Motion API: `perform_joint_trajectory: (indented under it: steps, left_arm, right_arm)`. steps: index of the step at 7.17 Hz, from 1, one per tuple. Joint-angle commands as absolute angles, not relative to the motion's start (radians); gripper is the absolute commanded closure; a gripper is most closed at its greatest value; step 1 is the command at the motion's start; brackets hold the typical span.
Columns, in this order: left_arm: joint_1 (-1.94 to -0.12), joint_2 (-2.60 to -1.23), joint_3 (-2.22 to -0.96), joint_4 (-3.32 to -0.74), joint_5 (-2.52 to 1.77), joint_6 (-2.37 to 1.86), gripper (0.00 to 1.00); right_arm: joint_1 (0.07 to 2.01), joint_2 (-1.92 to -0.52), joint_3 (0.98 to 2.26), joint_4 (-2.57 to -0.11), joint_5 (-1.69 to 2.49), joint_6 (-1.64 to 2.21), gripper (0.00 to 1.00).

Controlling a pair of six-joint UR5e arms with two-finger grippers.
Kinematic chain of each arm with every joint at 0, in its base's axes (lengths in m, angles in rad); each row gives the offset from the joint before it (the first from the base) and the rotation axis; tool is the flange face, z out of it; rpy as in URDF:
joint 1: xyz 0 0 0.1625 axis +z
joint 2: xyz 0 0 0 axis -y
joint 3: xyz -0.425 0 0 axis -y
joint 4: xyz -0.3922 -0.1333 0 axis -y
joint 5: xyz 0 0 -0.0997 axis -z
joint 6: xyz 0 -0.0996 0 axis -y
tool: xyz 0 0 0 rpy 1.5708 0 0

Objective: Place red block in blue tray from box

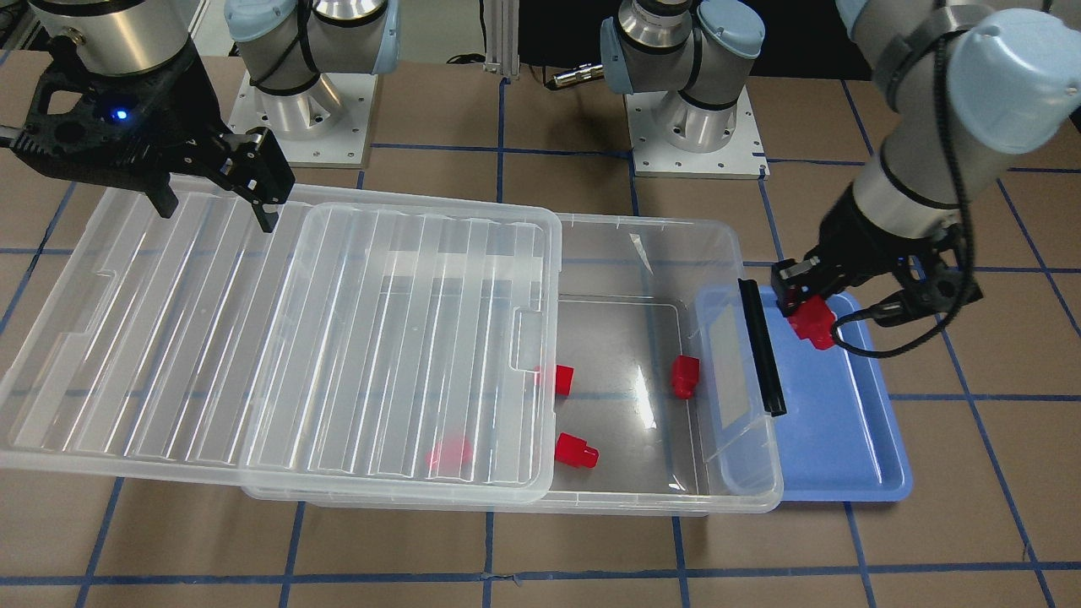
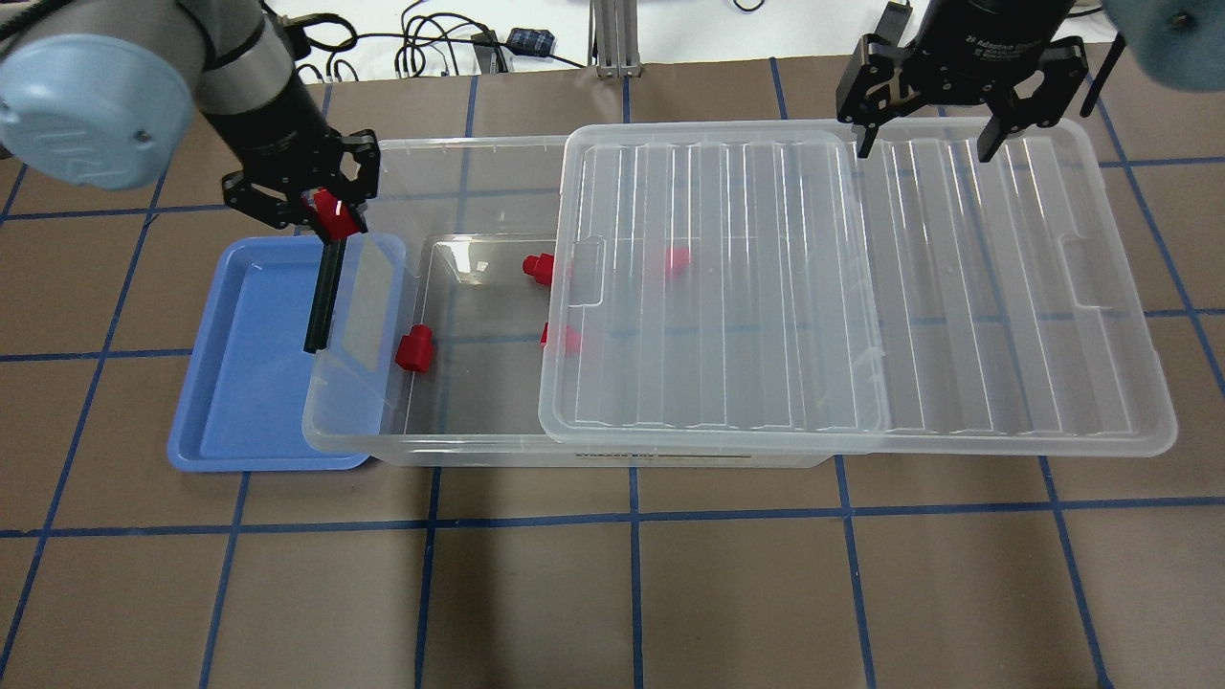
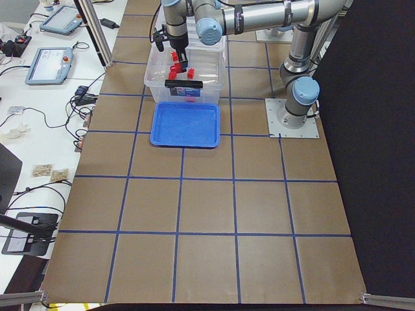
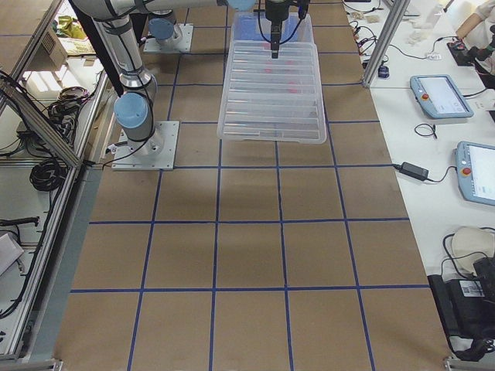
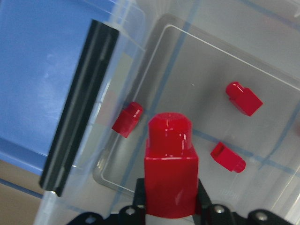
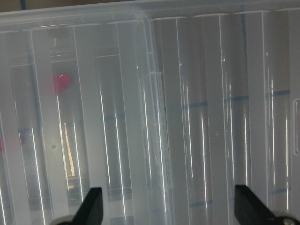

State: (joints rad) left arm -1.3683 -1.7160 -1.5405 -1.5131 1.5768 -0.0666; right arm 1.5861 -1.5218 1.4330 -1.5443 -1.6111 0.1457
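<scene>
My left gripper (image 1: 806,306) is shut on a red block (image 1: 816,326) and holds it in the air by the black latch (image 1: 760,346) end of the clear box (image 1: 633,230), at the far edge of the blue tray (image 1: 836,422). The left wrist view shows the held block (image 5: 171,173) upright between the jaws. Several more red blocks lie in the box: one (image 2: 414,346) near the latch, one (image 2: 539,268) at the lid's edge, others dim under the lid. My right gripper (image 2: 924,145) is open and empty above the ribbed lid (image 2: 861,287).
The lid is slid sideways, covers the box's right part in the overhead view and overhangs the table beyond it. The tray (image 2: 249,364) lies partly tucked under the box's latch end. Both arm bases (image 1: 304,110) stand behind the box.
</scene>
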Motion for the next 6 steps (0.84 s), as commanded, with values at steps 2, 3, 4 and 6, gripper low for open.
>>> perform_joint_trajectory:
  steps: [2, 3, 4, 6]
  left_arm:
    - [-1.135, -1.759, -1.58, -1.508, 1.572, 0.294, 1.0]
    - [-1.134, -1.782, -1.621, -1.481, 1.565, 0.293, 1.0]
    - [-1.135, -1.817, -1.659, -1.392, 1.56, 0.293, 1.0]
    - [-1.135, -1.883, -1.692, -1.336, 1.56, 0.293, 1.0]
  right_arm:
    - [1.586, -1.522, 1.437, -1.546, -1.609, 0.146, 0.0]
    - [1.586, -1.522, 1.436, -1.545, -1.609, 0.146, 0.0]
    - [1.586, -1.522, 1.437, -1.545, -1.609, 0.146, 0.0]
    - [1.586, -1.522, 1.437, -1.546, -1.609, 0.147, 0.0]
